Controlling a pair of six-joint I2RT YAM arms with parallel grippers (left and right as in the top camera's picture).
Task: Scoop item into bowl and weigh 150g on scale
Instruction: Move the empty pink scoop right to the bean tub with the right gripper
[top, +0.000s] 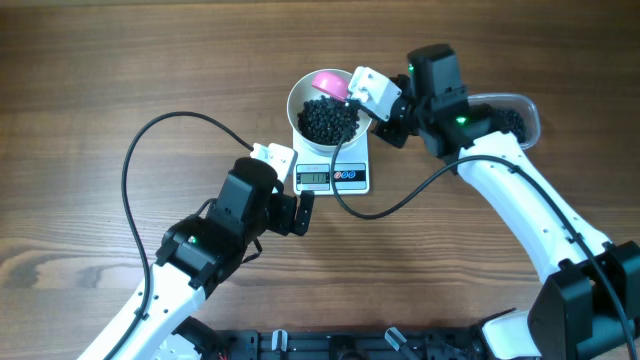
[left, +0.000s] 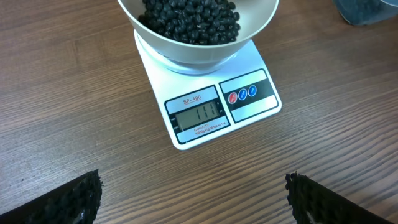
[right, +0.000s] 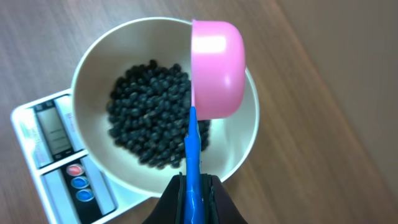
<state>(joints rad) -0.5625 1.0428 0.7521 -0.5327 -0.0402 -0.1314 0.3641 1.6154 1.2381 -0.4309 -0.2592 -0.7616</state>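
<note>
Many black beans (top: 328, 120) lie in the white bowl (top: 298, 105) atop the scale (top: 358, 160). Over the bowl's far rim, the right gripper (right: 196, 186) clamps the pink scoop (right: 216, 68) by its handle; the left gripper (left: 193, 196) gapes empty, just near of the scale.

Through the right wrist camera the pink scoop (right: 216, 68) just ahead of the right fingers (right: 166, 202) shows only its outside, so whatever lies inside is hidden. The scale (right: 62, 155), left of those fingers, runs out of view with its display too blurred to read. From overhead the right arm (top: 520, 195) covers much of the clear tub (top: 533, 115) behind those fingers, and in the left wrist camera, beyond the left fingers (left: 68, 199), themselves cut off at the bottom, the bowl (left: 252, 28) loses its far half past the top edge.
</note>
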